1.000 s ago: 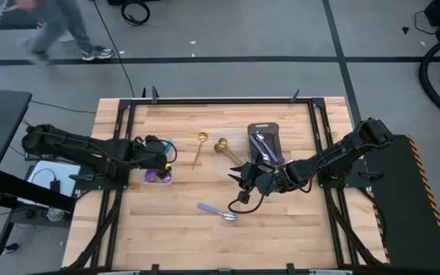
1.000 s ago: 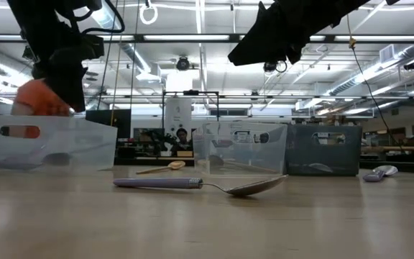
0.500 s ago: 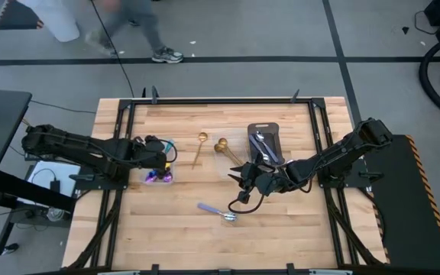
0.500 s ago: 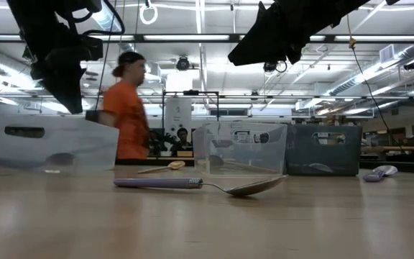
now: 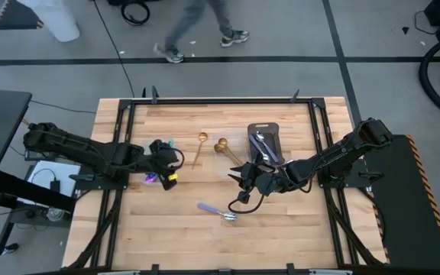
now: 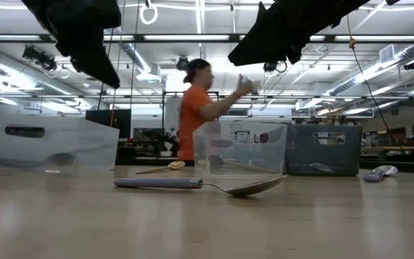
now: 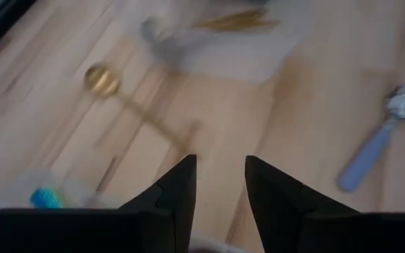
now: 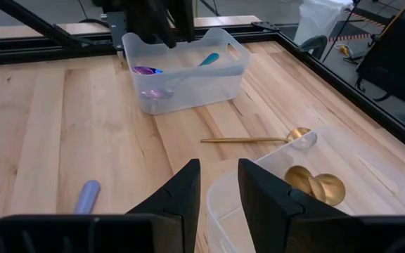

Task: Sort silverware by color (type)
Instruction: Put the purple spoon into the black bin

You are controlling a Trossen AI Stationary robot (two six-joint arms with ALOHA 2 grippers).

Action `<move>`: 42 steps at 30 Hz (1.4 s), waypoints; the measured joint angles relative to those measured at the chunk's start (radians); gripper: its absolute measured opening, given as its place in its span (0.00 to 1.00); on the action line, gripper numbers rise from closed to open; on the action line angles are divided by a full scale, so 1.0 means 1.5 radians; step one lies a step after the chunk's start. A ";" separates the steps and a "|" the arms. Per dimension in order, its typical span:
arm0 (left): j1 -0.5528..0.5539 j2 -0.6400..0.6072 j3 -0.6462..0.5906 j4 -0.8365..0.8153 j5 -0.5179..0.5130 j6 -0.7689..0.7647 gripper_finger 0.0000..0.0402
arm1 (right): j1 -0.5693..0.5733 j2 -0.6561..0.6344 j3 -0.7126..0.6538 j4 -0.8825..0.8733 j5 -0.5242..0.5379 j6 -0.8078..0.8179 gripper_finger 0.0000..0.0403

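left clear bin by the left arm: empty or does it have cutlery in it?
Not empty. The right wrist view shows the clear bin holding a purple-blue spoon and a teal handle; exact count cannot be told.

Both arms are dark, jointed and near black; a black cable loops under the right gripper, and the left gripper carries a yellow marking (small).

So it's a light wooden table with a black frame around the edge. Sitting straight on it: a clear tub on the left side, another clear tub mid-table, a dark grey tray toward the back, plus a loose gold spoon and a purple-handled spoon nearer the front.
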 joint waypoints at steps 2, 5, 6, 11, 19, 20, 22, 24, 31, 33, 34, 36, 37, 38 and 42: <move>-0.013 0.001 0.000 0.032 0.000 0.021 0.33 | 0.000 0.000 0.000 -0.005 0.000 0.000 0.27; -0.034 0.009 0.000 0.083 0.000 0.056 0.33 | 0.000 0.000 0.000 -0.005 -0.002 0.000 0.27; -0.040 0.013 0.000 0.098 -0.001 0.065 0.33 | 0.000 0.000 0.000 -0.005 -0.008 0.000 0.27; -0.062 0.041 0.000 0.171 0.000 0.080 0.33 | -0.001 0.000 0.000 0.008 -0.056 0.038 0.27; -0.070 0.106 0.000 0.221 0.000 0.112 0.33 | -0.006 0.000 0.000 0.002 -0.134 0.083 0.27; -0.069 0.110 0.000 0.218 -0.001 0.112 0.33 | -0.005 0.000 0.000 0.002 -0.143 0.088 0.27; -0.068 0.116 0.000 0.221 -0.004 0.113 0.33 | -0.005 0.000 0.000 0.002 -0.157 0.102 0.27; -0.068 0.116 0.000 0.218 -0.010 0.112 0.33 | -0.005 0.000 0.000 -0.001 -0.165 0.114 0.27; -0.068 0.113 0.000 0.213 -0.021 0.117 0.32 | -0.002 0.000 0.006 -0.007 -0.192 0.135 0.27; -0.068 0.113 0.000 0.202 -0.021 0.127 0.32 | 0.003 0.005 0.017 -0.014 -0.192 0.134 0.27; -0.068 0.108 0.000 0.191 -0.021 0.130 0.32 | 0.005 0.012 0.028 -0.015 -0.192 0.134 0.27; -0.067 0.096 0.000 0.174 -0.021 0.130 0.32 | 0.012 0.036 0.054 -0.031 -0.193 0.129 0.27; -0.065 0.090 0.001 0.172 -0.021 0.130 0.32 | 0.014 0.054 0.075 -0.041 -0.195 0.125 0.27; -0.064 0.083 0.001 0.166 -0.021 0.129 0.32 | 0.015 0.071 0.096 -0.061 -0.200 0.118 0.27; -0.064 0.054 0.001 0.155 -0.022 0.125 0.32 | 0.015 0.136 0.186 -0.132 -0.225 0.098 0.27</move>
